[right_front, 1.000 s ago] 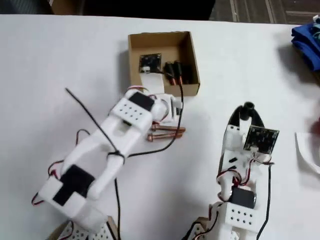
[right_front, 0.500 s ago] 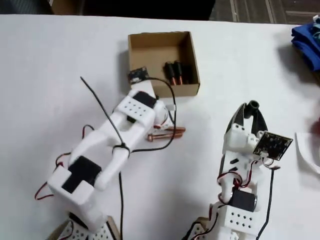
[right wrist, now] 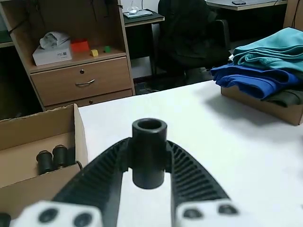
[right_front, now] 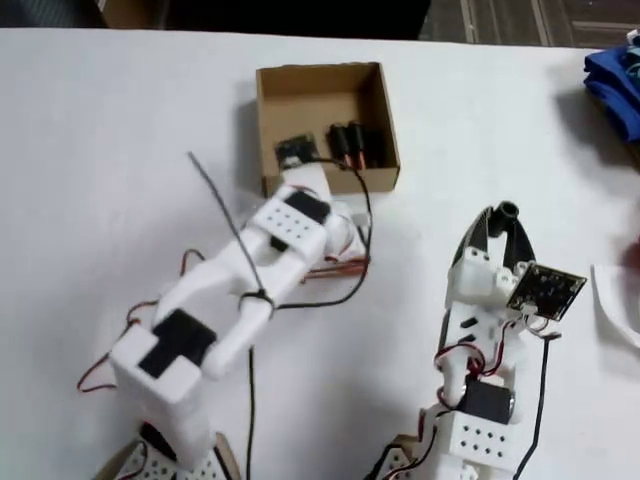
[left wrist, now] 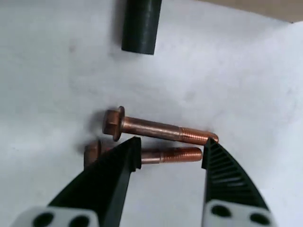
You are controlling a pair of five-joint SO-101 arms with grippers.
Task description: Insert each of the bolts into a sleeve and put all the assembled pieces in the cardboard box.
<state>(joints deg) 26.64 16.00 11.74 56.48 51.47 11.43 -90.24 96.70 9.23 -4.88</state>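
Two copper bolts (left wrist: 156,128) lie side by side on the white table, partly under the left arm in the high view (right_front: 345,263). My left gripper (left wrist: 171,144) is open just above them, its fingers on either side of the nearer bolt (left wrist: 175,154). A loose black sleeve (left wrist: 140,26) lies beyond the bolts. My right gripper (right wrist: 149,161) is shut on another black sleeve (right wrist: 149,151), held upright with its bore up; the high view shows this sleeve (right_front: 500,214) to the right of the bolts. The cardboard box (right_front: 300,95) holds assembled black-and-copper pieces (right_front: 350,145).
The left arm's black cable (right_front: 355,215) loops over the box's front wall and the bolts. Folded blue cloth (right_front: 615,85) sits at the far right edge, and a white object (right_front: 612,305) lies nearer. Bare table lies left of the box.
The left arm pulled its wrist back from over the box and swung right, down over the two bolts. The right wrist turned slightly with its sleeve, then stayed still.
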